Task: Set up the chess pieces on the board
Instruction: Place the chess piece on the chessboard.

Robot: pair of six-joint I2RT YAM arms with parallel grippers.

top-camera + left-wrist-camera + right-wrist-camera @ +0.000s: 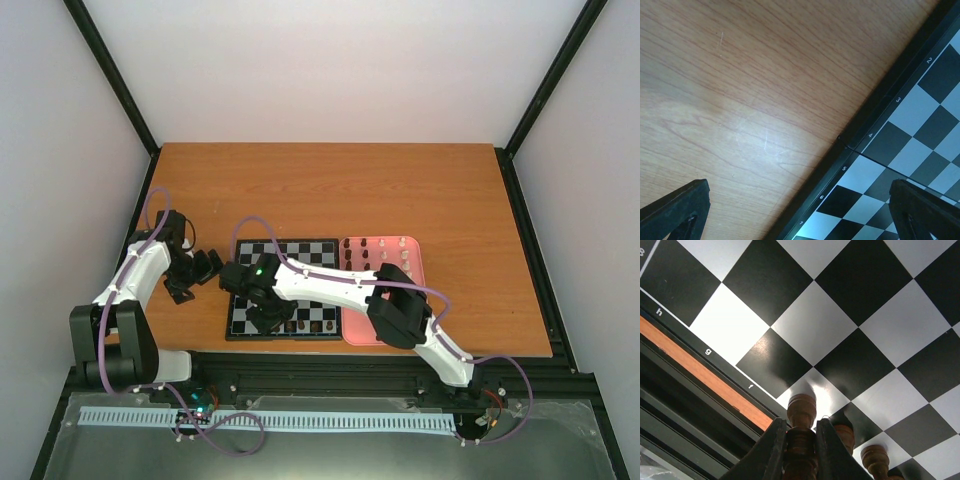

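Right wrist view alone shows the right gripper (800, 434) clamped on a brown chess piece (801, 411); the left gripper (800, 205), at the nine o'clock side of the board (920, 125), has fingers apart.

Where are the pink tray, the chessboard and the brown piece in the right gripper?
pink tray (419, 265): top external view, on its right rim.
chessboard (815, 322): right wrist view, on a bare pale square.
brown piece (801, 411): right wrist view, on its rounded head.
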